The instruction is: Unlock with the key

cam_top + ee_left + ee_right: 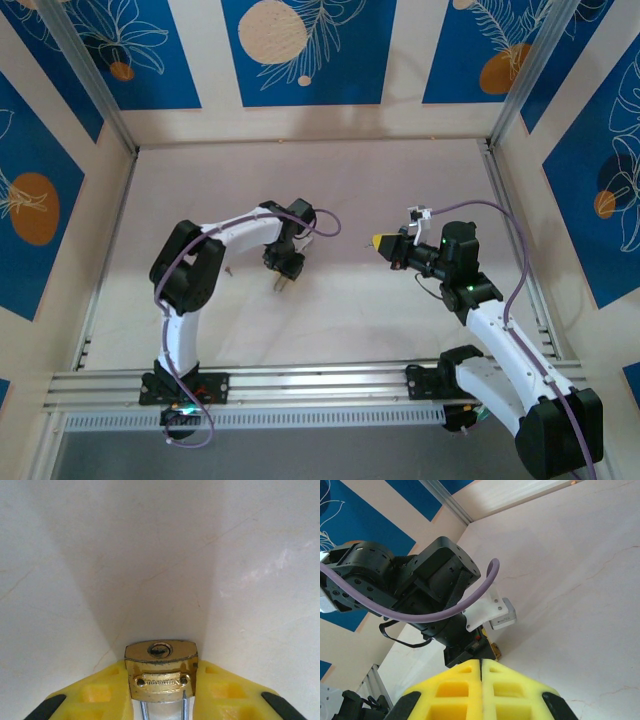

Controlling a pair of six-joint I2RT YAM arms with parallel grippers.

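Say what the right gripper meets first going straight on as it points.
Probably the left arm's wrist, which looms right ahead of the shut right gripper, the padlock peeking out beside it. How far off is unclear.

bright, soft light; a broad grey shadow fans across the table [160,570].

Embossed lettering on the padlock [161,680] is unreadable.
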